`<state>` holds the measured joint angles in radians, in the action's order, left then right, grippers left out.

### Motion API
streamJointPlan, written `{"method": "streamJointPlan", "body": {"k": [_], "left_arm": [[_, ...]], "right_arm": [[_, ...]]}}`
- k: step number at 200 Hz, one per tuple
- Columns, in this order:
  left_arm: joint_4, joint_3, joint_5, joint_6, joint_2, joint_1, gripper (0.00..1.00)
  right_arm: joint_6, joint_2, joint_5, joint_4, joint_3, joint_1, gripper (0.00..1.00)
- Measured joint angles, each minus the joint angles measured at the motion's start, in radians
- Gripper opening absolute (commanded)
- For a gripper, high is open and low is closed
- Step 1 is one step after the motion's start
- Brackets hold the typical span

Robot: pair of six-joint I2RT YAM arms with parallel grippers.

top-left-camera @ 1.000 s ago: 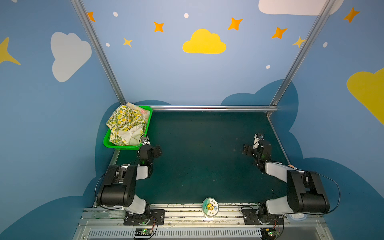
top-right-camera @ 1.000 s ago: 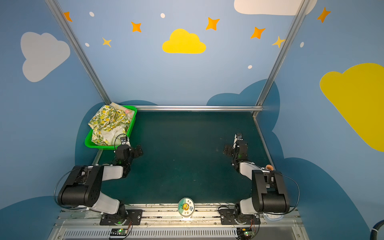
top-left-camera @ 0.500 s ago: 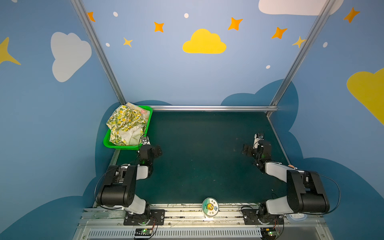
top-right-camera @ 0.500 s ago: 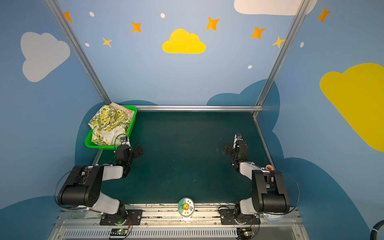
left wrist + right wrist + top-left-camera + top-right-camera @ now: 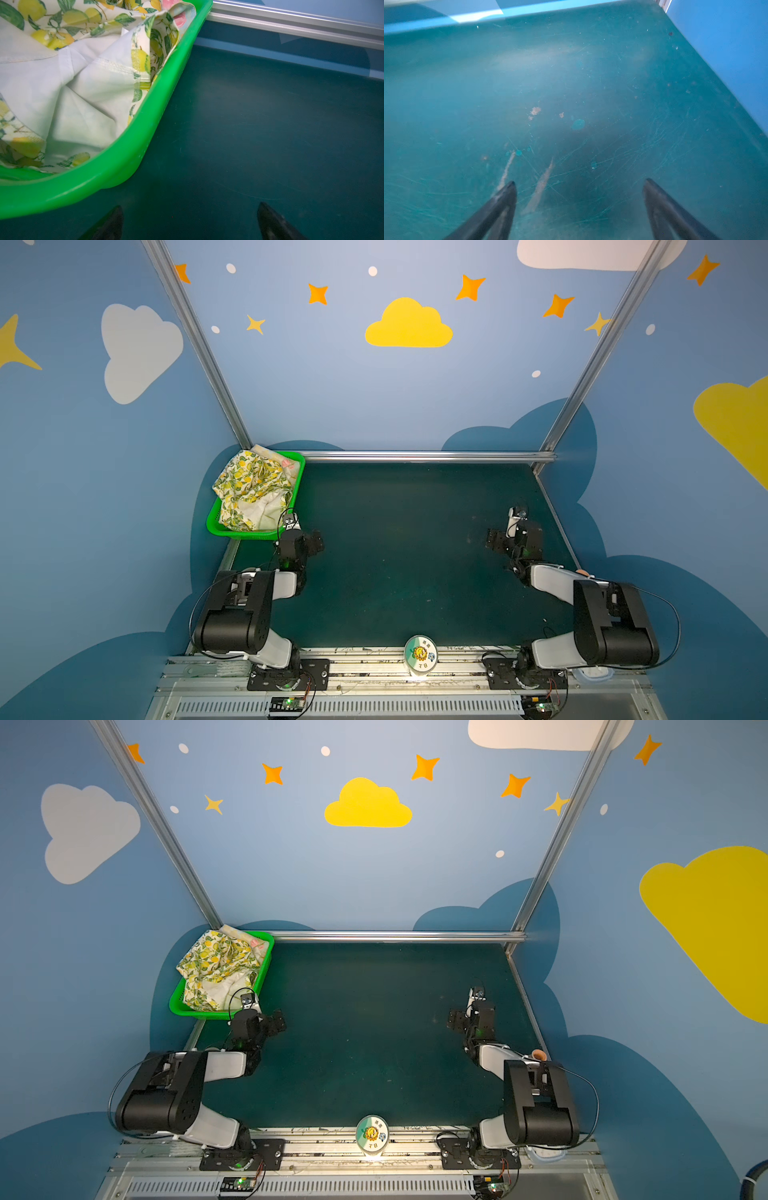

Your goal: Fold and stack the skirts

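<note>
Skirts [image 5: 249, 493] sit crumpled in glossy green basket [image 5: 245, 534]; left claw [image 5: 190, 205], right claw [image 5: 580, 181] released.

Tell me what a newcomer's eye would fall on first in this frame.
The bright green basket stands out in the far left corner of the dark green mat. It is heaped with the crumpled lemon-print skirt, and a scrap of the pink-flowered skirt peeks out near its far rim. Next come the left gripper and the right gripper, both open and holding nothing, over the mat.
</note>
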<state>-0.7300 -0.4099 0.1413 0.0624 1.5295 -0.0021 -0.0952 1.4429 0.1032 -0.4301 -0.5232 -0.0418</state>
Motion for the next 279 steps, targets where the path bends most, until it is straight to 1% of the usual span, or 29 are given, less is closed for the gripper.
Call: {"method": "streamJointPlan", "body": {"k": [4, 17, 20, 47, 58, 80, 99, 118, 131, 143, 171, 202, 219, 262, 279], "left_arm": [[0.001, 0.0, -0.001, -0.001, 0.0, 0.0, 0.92], [0.049, -0.011, -0.005, -0.005, -0.023, 0.0, 0.88], [0.058, -0.013, -0.005, -0.003, -0.027, 0.0, 0.88], [0.239, -0.101, -0.007, 0.006, -0.153, -0.001, 0.86], [0.3, -0.144, -0.014, 0.026, -0.212, -0.002, 0.88], [0.433, -0.234, -0.024, 0.093, -0.312, -0.003, 0.92], [0.566, -0.335, -0.016, 0.157, -0.336, 0.003, 0.91], [0.714, -0.47, -0.018, 0.215, -0.297, 0.039, 0.9], [0.82, -0.597, -0.04, 0.269, -0.232, 0.098, 0.89], [0.876, -0.674, -0.064, 0.311, -0.175, 0.156, 0.89], [0.987, -0.798, -0.122, 0.382, -0.041, 0.265, 0.88], [1.113, -0.937, -0.156, 0.406, 0.105, 0.316, 0.86], [1.155, -0.989, -0.158, 0.408, 0.154, 0.337, 0.86], [1.199, -1.035, -0.158, 0.421, 0.185, 0.436, 0.85], [1.213, -1.071, -0.149, 0.418, 0.212, 0.458, 0.85]], "right_arm": [[0.0, 0.0, -0.001, 0.0, 0.0, 0.0, 0.8], [0.01, -0.002, -0.006, 0.051, -0.024, -0.002, 0.7], [0.014, -0.002, -0.006, 0.074, -0.036, -0.004, 0.7], [-0.008, -0.03, 0.034, 0.26, -0.195, -0.028, 0.7], [-0.02, -0.056, 0.035, 0.303, -0.24, -0.038, 0.69], [-0.044, -0.105, 0.02, 0.382, -0.314, -0.066, 0.69], [-0.063, -0.111, -0.013, 0.445, -0.358, -0.087, 0.68], [-0.079, -0.105, -0.056, 0.503, -0.391, -0.108, 0.68], [-0.094, -0.095, -0.083, 0.534, -0.413, -0.121, 0.67], [-0.113, -0.085, -0.102, 0.552, -0.43, -0.127, 0.67], [-0.152, -0.062, -0.151, 0.563, -0.455, -0.136, 0.67], [-0.169, -0.019, -0.191, 0.568, -0.481, -0.137, 0.67], [-0.173, 0.002, -0.201, 0.576, -0.5, -0.137, 0.67], [-0.177, 0.027, -0.206, 0.584, -0.544, -0.137, 0.67], [-0.18, 0.035, -0.213, 0.583, -0.546, -0.137, 0.67]]}}
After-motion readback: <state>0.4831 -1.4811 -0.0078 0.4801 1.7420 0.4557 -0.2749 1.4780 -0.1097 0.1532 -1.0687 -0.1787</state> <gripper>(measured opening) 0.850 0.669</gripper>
